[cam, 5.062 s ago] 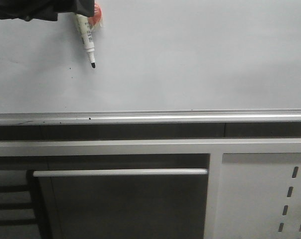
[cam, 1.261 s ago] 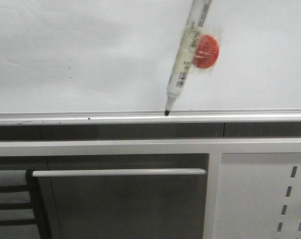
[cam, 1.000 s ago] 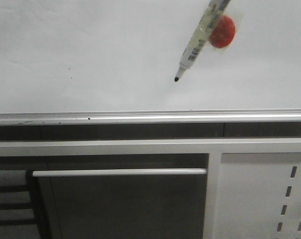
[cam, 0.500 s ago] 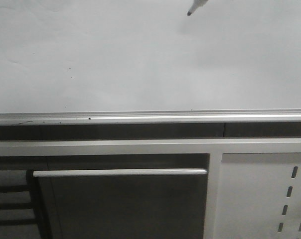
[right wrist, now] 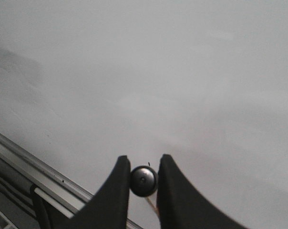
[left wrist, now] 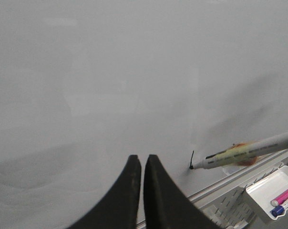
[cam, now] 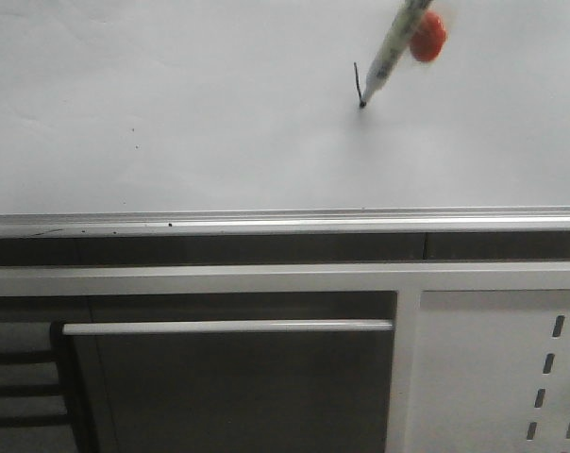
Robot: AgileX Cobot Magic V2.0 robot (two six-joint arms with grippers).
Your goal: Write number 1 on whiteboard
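Note:
The whiteboard (cam: 172, 113) fills the upper half of the front view, with its silver rail (cam: 266, 224) below. A white marker (cam: 391, 52) with a red round tag (cam: 427, 36) comes in from the top right. Its tip touches the board at the lower end of a short, thin black stroke, the number 1 (cam: 358, 83). The right wrist view shows my right gripper (right wrist: 144, 162) shut on the marker's dark end cap (right wrist: 143, 181). My left gripper (left wrist: 141, 160) is shut and empty, left of the stroke (left wrist: 192, 159) and marker (left wrist: 244, 152).
Below the rail are a dark cabinet front with a metal handle bar (cam: 228, 327) and a grey perforated panel (cam: 540, 377). A white tray (left wrist: 265, 183) holding a pink and a blue marker shows in the left wrist view.
The marker swung from the left across to the right, rose to the top edge, then came down onto the board. A short black stroke now stands above its tip.

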